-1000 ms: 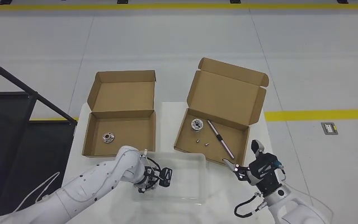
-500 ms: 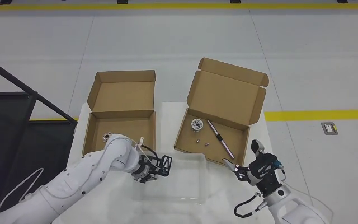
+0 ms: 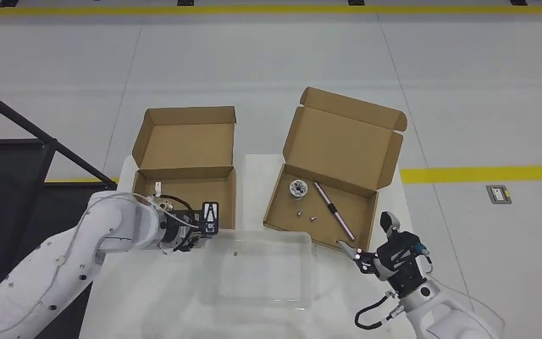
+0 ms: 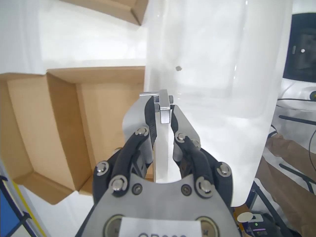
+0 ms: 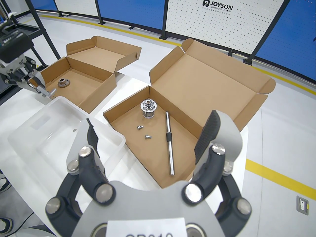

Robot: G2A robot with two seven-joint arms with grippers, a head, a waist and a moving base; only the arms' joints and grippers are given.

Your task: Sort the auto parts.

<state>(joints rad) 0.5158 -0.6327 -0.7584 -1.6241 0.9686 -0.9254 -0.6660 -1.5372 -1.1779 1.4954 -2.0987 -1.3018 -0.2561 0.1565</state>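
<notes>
White jointed arms (image 3: 76, 254), black fingers (image 4: 150, 119), silver screws (image 4: 116, 185), black cables (image 3: 357, 318)

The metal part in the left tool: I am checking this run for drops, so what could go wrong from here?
1. The left tool pinches the metal part only at its tips, with the part poking past them; it may slip out.
2. The tool hangs over the edge where the left box meets the clear tray; a release here might land the part on the rim or in the tray.
</notes>
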